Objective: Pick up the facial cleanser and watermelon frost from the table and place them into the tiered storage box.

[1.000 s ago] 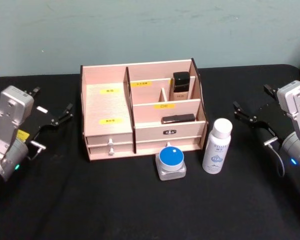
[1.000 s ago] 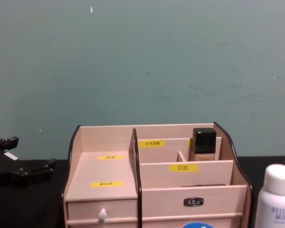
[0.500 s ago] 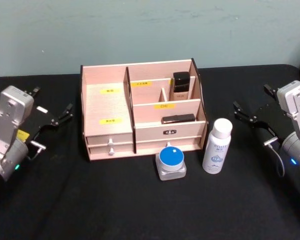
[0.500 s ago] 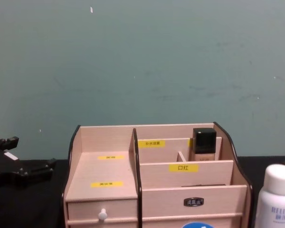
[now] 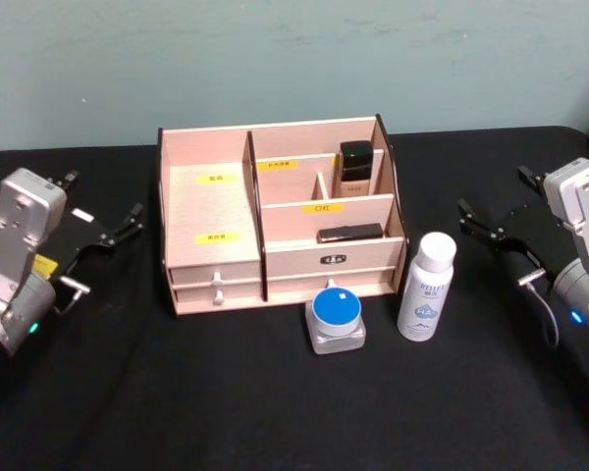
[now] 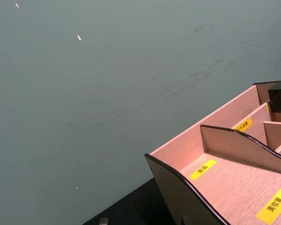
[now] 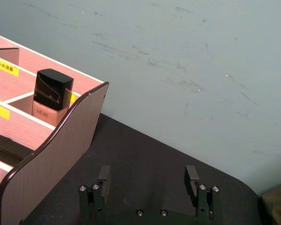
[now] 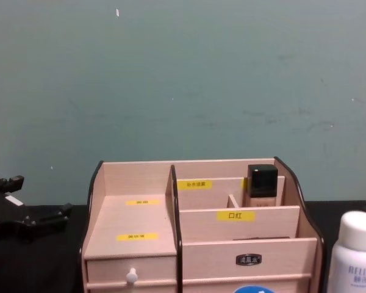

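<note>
A dull blue-green wall [image 5: 275,59], marked with faint scuffs and a few small white specks, is seen at the far side. The table [image 5: 177,412] is covered in black cloth.

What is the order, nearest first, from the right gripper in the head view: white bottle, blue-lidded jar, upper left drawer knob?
1. white bottle, right of the storage box, nearest the right gripper.
2. blue-lidded jar, in front of the box.
3. upper left drawer knob, on the box's left.
</note>
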Available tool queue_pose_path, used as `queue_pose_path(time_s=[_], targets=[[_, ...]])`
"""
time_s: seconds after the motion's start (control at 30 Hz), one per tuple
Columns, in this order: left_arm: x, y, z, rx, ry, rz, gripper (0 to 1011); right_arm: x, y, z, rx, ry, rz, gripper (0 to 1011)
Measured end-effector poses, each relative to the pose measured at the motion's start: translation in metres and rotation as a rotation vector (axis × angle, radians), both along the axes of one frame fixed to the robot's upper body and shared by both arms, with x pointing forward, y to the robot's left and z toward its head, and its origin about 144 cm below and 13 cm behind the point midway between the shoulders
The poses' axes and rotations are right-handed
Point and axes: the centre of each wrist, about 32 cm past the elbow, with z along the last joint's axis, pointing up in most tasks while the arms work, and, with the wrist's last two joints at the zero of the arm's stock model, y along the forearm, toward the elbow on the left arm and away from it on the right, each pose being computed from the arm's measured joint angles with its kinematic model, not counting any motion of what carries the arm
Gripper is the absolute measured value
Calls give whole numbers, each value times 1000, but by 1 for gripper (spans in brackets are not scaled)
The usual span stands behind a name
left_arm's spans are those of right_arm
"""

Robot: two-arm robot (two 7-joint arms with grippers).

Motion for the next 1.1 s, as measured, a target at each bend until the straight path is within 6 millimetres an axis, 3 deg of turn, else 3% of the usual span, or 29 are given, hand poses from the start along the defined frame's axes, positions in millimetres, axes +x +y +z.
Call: queue_pose_path(time_s=[1.1], targets=[[0,0,0,0,0,0,1010,0,0,0,0,0,0,1007]])
